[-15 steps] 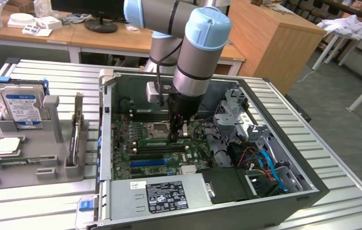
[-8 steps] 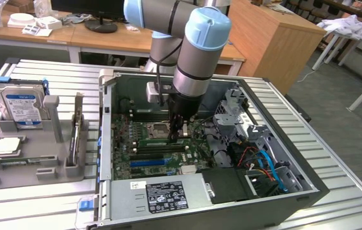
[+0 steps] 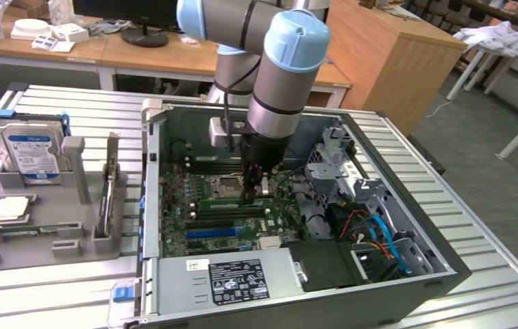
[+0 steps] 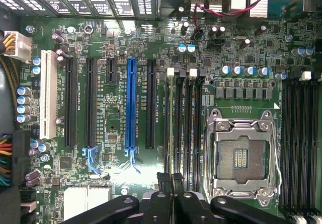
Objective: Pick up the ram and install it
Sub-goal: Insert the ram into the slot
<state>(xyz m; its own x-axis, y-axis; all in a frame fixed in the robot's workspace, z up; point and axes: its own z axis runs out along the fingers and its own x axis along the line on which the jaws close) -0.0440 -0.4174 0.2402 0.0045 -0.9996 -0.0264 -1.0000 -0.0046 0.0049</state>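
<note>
In the centre of the exterior view the arm reached down into the open computer case (image 3: 442,271), and its fingers (image 3: 257,190) were drawn almost fully together, apparently pinching the top edge of the ram (image 3: 227,203); the contact itself could not be made out. The ram stood on edge directly beneath the fingers, just below the empty processor socket (image 3: 229,184) in the frame. Its long axis ran left to right across the frame, and the fingers sat toward its right-hand part. That axis looked parallel to the dark memory slots (image 3: 231,214) just below it in the frame. In the wrist view the closed fingers (image 4: 162,186) sat at the lower middle, in line with the outermost slot of the bank (image 4: 183,123) left of the socket (image 4: 241,156). By that alignment, the stick seemed to be at or entering that slot, though how deep it sat was not visible.
</note>
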